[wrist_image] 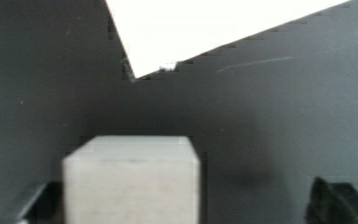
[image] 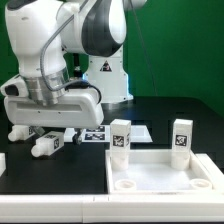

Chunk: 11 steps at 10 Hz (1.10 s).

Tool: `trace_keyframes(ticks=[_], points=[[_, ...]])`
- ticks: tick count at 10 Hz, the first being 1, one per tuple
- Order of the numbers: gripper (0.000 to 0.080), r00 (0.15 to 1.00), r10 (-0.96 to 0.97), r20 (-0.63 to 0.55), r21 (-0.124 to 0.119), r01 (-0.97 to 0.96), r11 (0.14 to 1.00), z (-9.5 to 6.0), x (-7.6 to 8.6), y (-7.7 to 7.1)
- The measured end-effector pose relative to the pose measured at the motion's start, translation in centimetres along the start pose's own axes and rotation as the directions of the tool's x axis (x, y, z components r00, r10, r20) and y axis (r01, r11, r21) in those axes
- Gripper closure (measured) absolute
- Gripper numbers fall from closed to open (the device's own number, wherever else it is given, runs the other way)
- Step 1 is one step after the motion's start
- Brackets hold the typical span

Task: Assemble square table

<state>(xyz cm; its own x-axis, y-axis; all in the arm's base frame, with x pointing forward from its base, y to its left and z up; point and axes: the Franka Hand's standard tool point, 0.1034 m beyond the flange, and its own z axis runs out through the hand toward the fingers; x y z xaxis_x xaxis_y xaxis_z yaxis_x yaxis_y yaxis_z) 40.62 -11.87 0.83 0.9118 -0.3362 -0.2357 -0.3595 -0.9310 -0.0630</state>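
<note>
On the black worktop (image: 170, 110), toward the exterior view's right and nearest the camera, lies the square slab (image: 165, 172) of the table, with its raised rim and ribs facing up. Two upright legs stand at its far edge. One (image: 120, 137) is at the corner on the exterior view's left and the other (image: 181, 140) is nearer the right corner; each shows a black-and-white tag. How firmly they are seated cannot be told. Just behind the slab, the marker board (image: 95, 133) lies flat on the worktop. A plain white border bar (image: 50, 207) runs along the near edge on the exterior view's left.

The arm (image: 90, 30) reaches down on the exterior view's left, its hand low over the loose legs. At least two of these lie on their sides there, one (image: 18, 131) beside the hand and one (image: 44, 147) just in front of it.

The wrist view shows a white leg (wrist_image: 135, 180) between the two dark fingers (wrist_image: 34, 203). They are spread wide and straddle the leg without gripping it: one sits close beside it, while the other (wrist_image: 348, 195) stands clear, with bare worktop between it and the leg. A white angular surface (wrist_image: 211, 30) lies beyond; which part it is cannot be told.
</note>
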Motion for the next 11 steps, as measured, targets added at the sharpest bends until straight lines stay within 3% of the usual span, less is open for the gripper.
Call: trace_keyframes(ticks=[1,2,3,4,6,7,8,10,11], points=[[0.0265,1.0,0.0,0.0,0.0,0.0,1.0,0.0,0.0,0.0],[0.0447,1.0,-0.014,0.001,-0.001,0.014,1.0,0.0,0.0,0.0],[0.0516,0.999,-0.038,0.0,-0.001,0.038,0.999,0.0,0.0,-0.1],[0.0516,0.998,-0.066,-0.014,-0.003,0.066,0.998,-0.5,0.1,-0.9],[0.0516,0.945,-0.324,-0.03,-0.028,0.324,0.946,-2.1,-1.0,-2.5],[0.0516,0.895,-0.442,-0.062,-0.033,0.441,0.897,-2.6,-1.0,-1.9],[0.0516,0.897,-0.436,-0.069,-0.026,0.435,0.9,-2.4,-1.2,-0.8],[0.0515,0.816,-0.576,-0.054,-0.042,0.575,0.817,-2.3,-1.2,-0.9],[0.0515,0.733,-0.678,-0.053,-0.071,0.675,0.735,-2.5,-0.9,-1.0]])
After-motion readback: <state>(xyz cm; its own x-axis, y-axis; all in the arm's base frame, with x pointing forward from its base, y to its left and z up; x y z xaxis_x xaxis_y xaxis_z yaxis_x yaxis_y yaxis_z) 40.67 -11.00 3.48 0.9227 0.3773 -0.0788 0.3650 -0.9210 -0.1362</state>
